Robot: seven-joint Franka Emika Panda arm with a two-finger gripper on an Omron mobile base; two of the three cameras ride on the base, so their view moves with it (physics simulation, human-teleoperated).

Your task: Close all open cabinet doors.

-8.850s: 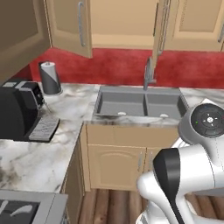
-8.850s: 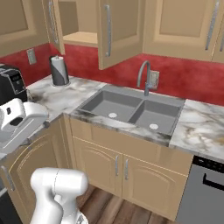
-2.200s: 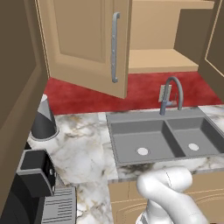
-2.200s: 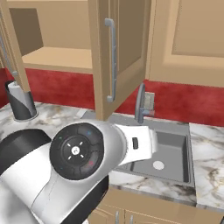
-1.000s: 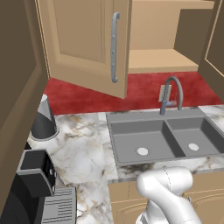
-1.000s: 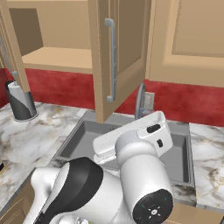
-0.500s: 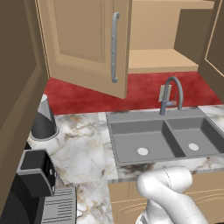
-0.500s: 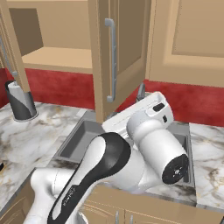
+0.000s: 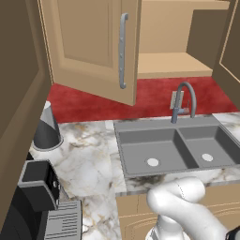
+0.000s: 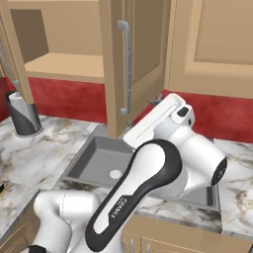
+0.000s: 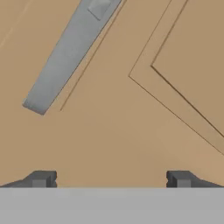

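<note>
Taking the sink [image 9: 176,150] as landmark: far to its left, on the marble tabletop [image 9: 89,159], stands a dark grey roll holder [image 9: 47,129], and nearer the front edge a black coffee machine [image 9: 40,197]. Above the sink's left side a tan cabinet door [image 9: 91,47] stands swung open, with its long silver handle [image 9: 123,50] facing the room. Behind this door the cabinet shelf [image 9: 173,63] shows, above the red wall [image 9: 154,96]. The faucet [image 9: 183,101] rises at the back of the sink, right of the door. At the far right, above the sink's right end, a second door [image 9: 230,47] also stands open.

In the right base view the white arm [image 10: 163,173] bends up over the sink, and its end reaches toward the lower edge of the open door [image 10: 133,59].

In the hand view the hand [image 11: 109,179] is spread wide and holds nothing; its two dark tips [image 11: 41,178] are close before the door panel [image 11: 131,109], with the handle's lower end [image 11: 65,52] up to the left.
</note>
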